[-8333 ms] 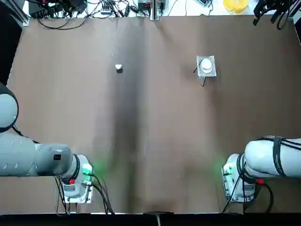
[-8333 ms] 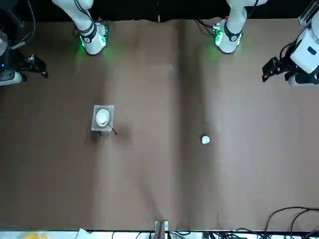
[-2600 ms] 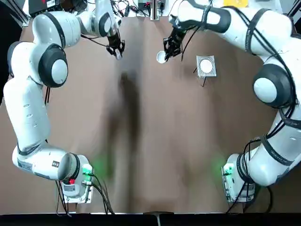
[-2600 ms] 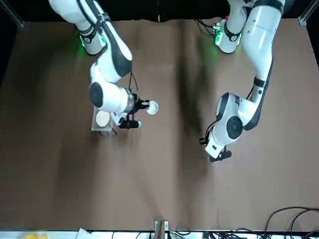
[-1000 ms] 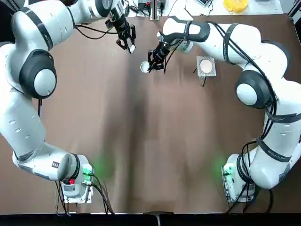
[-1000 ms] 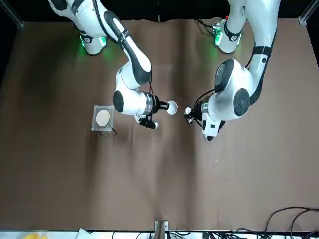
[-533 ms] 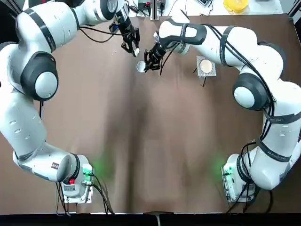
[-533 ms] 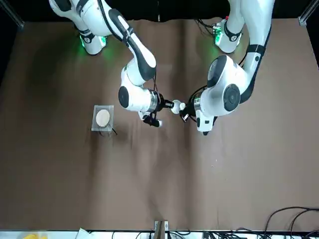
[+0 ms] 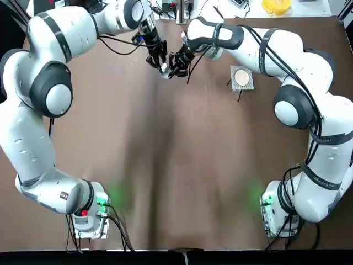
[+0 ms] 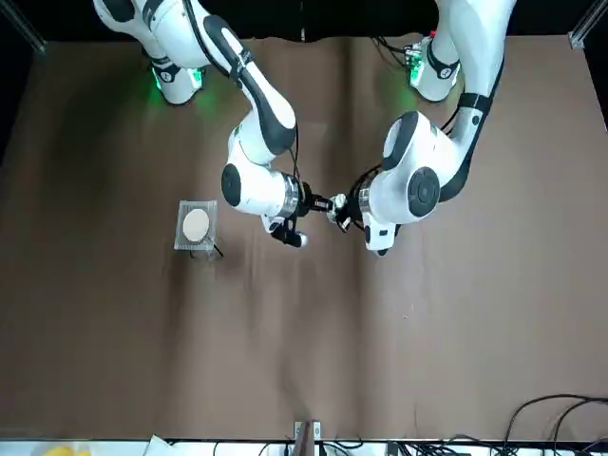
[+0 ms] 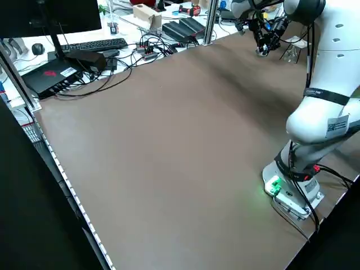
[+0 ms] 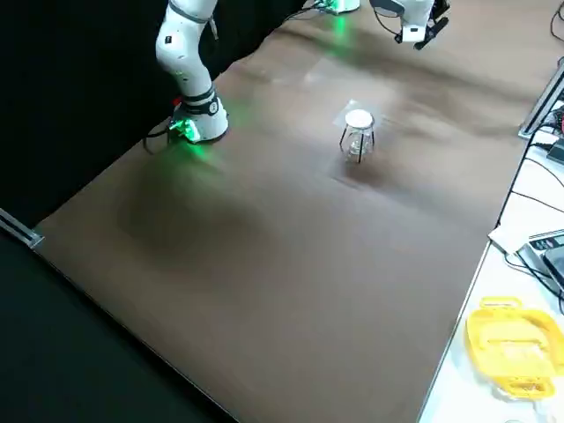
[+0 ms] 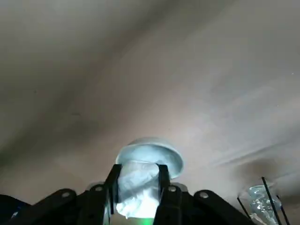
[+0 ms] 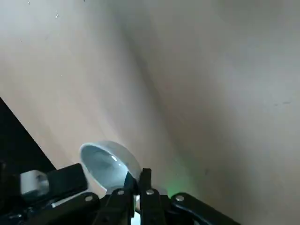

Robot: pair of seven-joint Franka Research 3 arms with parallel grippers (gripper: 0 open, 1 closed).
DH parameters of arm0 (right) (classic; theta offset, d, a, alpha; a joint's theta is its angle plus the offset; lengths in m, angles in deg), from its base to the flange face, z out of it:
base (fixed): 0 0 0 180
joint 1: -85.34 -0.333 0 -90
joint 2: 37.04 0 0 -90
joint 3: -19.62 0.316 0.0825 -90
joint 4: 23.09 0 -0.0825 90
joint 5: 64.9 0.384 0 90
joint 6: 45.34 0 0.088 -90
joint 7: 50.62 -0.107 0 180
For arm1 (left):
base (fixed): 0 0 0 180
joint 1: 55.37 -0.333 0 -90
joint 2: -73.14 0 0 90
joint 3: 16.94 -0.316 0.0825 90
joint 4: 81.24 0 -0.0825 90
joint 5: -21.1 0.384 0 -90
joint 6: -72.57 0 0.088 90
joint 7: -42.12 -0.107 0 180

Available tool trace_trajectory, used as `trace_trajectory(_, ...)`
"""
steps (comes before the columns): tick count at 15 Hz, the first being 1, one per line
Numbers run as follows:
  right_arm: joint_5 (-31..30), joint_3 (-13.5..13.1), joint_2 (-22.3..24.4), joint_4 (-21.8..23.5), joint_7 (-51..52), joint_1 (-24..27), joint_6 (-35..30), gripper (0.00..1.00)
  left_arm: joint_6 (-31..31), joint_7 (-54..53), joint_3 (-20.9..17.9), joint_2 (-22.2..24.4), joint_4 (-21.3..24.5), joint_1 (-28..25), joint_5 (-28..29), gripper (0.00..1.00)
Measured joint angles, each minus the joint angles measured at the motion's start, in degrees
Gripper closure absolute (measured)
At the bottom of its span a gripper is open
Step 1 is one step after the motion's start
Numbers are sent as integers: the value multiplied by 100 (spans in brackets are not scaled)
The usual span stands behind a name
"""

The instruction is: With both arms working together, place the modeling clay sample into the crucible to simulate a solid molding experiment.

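Both grippers meet above the far middle of the table. My left gripper (image 9: 161,64) is shut on the modeling clay sample (image 13: 136,185), a whitish lump between its fingers. My right gripper (image 9: 173,69) is shut on the rim of the crucible (image 14: 108,164), a small white cup held off the table. In the left wrist view the crucible (image 13: 149,152) sits just beyond the clay. In the front view the left gripper (image 10: 348,211) and right gripper (image 10: 317,203) stand tip to tip. Whether the clay touches the cup cannot be told.
A square silvery mesh pad (image 9: 241,77) with a white round centre stands on a small tripod (image 12: 357,132) to the right of the grippers. Cables and equipment (image 11: 107,48) lie past the table's far edge. A yellow object (image 12: 507,344) sits off the table.
The two grippers have closed the gap between them. My left gripper carried the clay rightward up to the cup, and my right gripper shifted the cup slightly toward it.
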Motion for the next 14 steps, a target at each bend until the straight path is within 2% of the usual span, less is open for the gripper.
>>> trace_trajectory(6, 1, -4, 0, 0, 0, 0, 2, 94, -15, 26, 0, -5, -3, 1, 0, 63)
trace_trajectory(14, 1, -6, 0, 0, 0, 0, 4, 94, -378, 27, 0, -123, -4, 51, 0, 60)
